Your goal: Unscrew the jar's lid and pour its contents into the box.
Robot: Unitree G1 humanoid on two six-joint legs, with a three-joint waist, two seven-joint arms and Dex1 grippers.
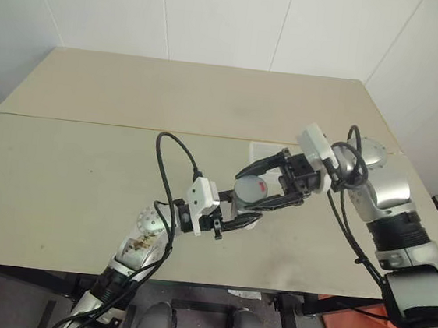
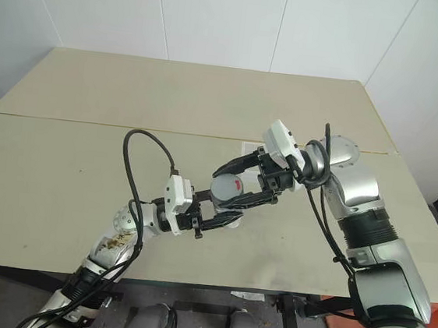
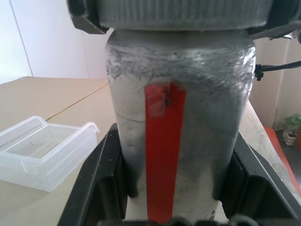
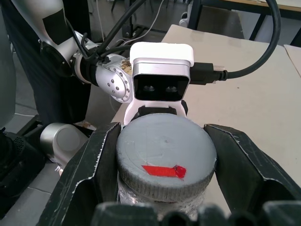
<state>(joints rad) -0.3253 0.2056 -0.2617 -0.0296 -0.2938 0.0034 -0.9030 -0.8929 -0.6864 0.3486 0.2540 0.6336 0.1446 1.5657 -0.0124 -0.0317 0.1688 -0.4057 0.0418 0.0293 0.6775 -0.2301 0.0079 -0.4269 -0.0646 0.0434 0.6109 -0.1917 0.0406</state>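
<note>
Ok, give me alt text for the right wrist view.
The right pincer straddles the grey lid of the jar, one black finger on each side, and a short red strip marks the lid's top. Just behind sits the left arm's white wrist camera, with the beige table beyond.

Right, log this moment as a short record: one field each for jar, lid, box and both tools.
jar: clear body with a red strip, held upright above the table, clamped between the left tool's black fingers
lid: grey, ridged rim, red mark on top, still on the jar
left tool: shut on the jar's body
right tool: over the jar's top, one finger on each side of the lid; contact unclear
box: clear plastic, open, on the table beyond the jar
</note>
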